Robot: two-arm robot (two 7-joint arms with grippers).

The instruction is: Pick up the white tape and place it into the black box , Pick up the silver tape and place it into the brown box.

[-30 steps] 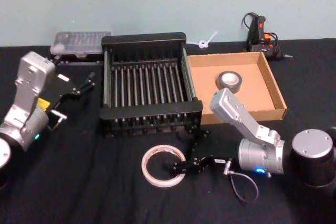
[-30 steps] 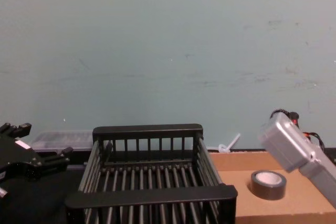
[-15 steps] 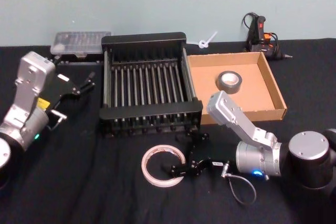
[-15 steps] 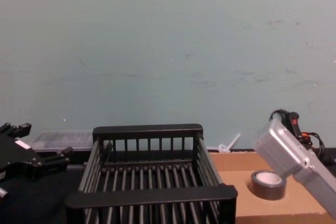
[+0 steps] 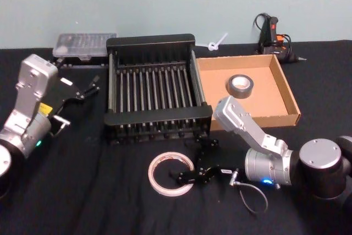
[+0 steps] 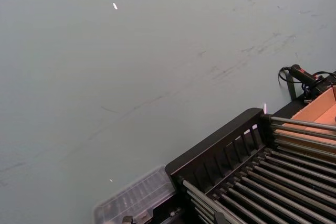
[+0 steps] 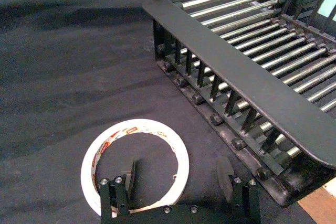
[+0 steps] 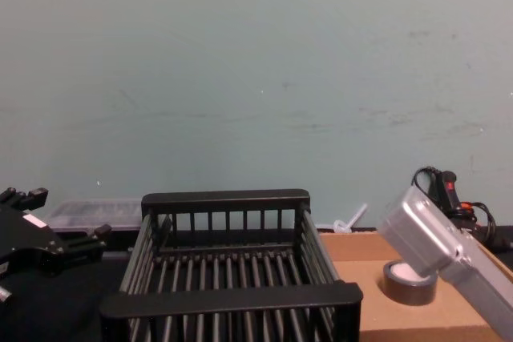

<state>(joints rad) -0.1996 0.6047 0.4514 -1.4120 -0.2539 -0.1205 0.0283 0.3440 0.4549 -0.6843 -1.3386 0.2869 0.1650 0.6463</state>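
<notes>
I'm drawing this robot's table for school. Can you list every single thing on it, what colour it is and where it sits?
white tape: one, white ring, flat on the table in front of the black box.
black box: one, black, slatted, middle of the table.
brown box: one, tan, right of the black box.
silver tape: one, grey, inside the brown box.
clear case: one, see-through, behind the black box's left corner.
glue gun: one, black, far right by the wall.
table: one, black.
left gripper: black, parked left of the black box.
right gripper: black, jaws open, low at the white tape.
</notes>
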